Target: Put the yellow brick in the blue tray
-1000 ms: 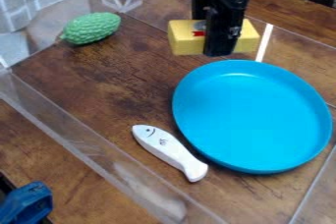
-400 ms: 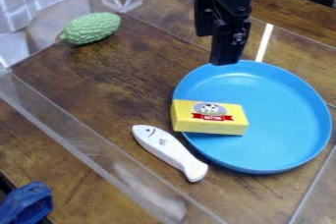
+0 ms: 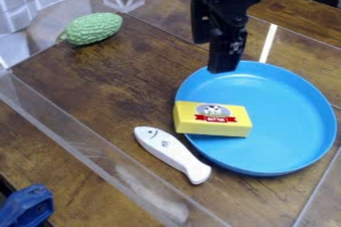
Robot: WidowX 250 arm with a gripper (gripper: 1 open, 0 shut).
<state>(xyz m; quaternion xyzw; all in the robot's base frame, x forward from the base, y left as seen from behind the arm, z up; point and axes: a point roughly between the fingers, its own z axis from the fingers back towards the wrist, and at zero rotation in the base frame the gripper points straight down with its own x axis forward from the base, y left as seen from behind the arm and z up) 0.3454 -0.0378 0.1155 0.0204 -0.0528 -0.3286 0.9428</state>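
Observation:
The yellow brick (image 3: 213,118) lies tilted in the left part of the blue tray (image 3: 286,121), its red-bordered label with the round emblem facing up. My gripper (image 3: 220,54) hangs above the tray's far-left rim, pointing down. Its dark fingers (image 3: 228,56) stand apart with nothing between them, well above and behind the brick. The gripper is open and touches neither brick nor tray.
A green bumpy gourd-like object (image 3: 94,28) lies at the back left. A white fish-shaped toy (image 3: 170,152) rests on the wooden table just left of the tray. Clear plastic walls (image 3: 80,121) border the work area, and a blue object (image 3: 24,209) sits at the bottom left corner.
One second ago the gripper held the yellow brick above the table behind the tray. The brick has since dropped into the tray and the gripper has opened, staying nearly in place.

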